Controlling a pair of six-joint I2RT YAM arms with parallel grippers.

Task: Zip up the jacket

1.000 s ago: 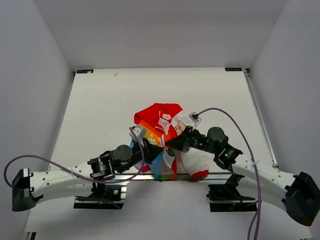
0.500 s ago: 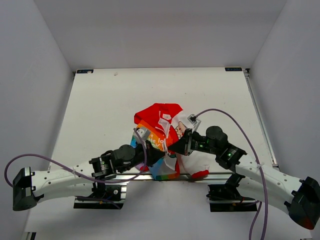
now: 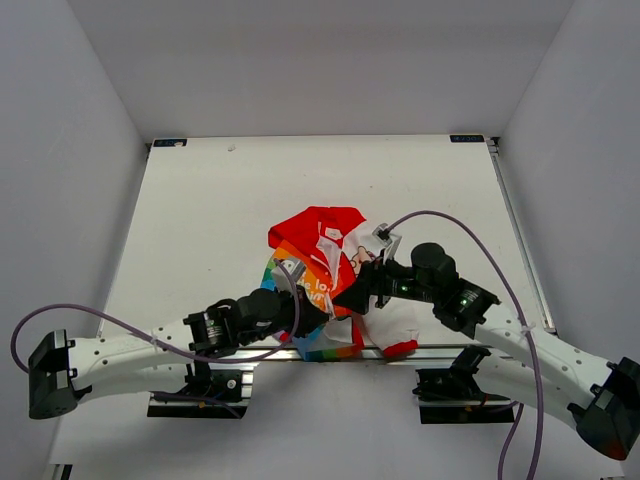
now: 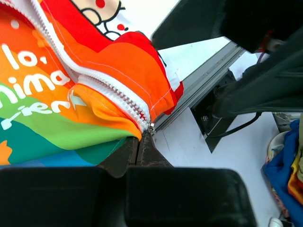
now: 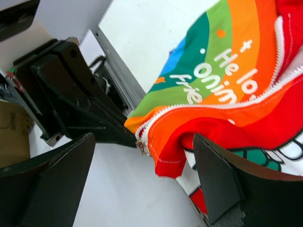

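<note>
Jacket in a crumpled heap at the middle of the table, right up against its near edge, with one red cuff hanging over the rail there. The left claw is pressed tight together, pinching the rainbow hem right at the foot of the zip. The right claw is spread wide, one finger either side of that same hem corner, gripping nothing.

By my reckoning, this job has barely started. The little metal slider sits at the very bottom of the zip teeth, just off the left fingertips, so nearly the whole run up to the collar is left to close. From above, the red lining shows wide, which suggests the front is open higher up.

Hard to say if the two rows of teeth are properly engaged in the slider; it's too small to make out. Both arms cover the hem from overhead, and the bunched fabric hides the top of the zip.
</note>
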